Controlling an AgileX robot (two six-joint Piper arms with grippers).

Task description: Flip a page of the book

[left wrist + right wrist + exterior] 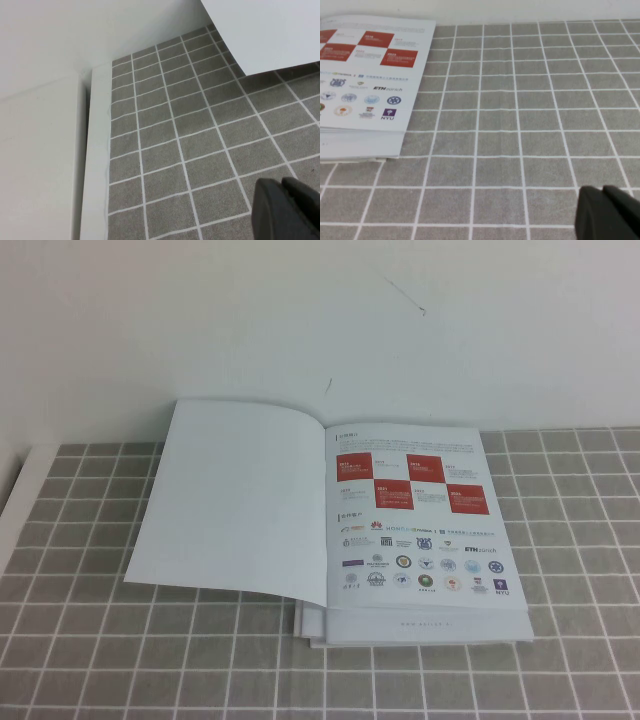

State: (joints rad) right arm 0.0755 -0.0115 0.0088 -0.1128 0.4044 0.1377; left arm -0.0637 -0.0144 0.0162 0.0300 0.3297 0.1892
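Book (330, 525) lies open on grey tiled cloth (560, 540), spine approx. central, backed against white wall (300, 310). L page blank white; R page carries red squares and logo rows. Plain white sheets (310, 625) protrude under its near edge. Left gripper (286, 210): low over bare cloth, well apart from book's L page corner; fingers look pressed together, holding nothing. Right gripper (607, 214): over bare cloth, well apart from book's R page; fingers look clenched, nothing held.
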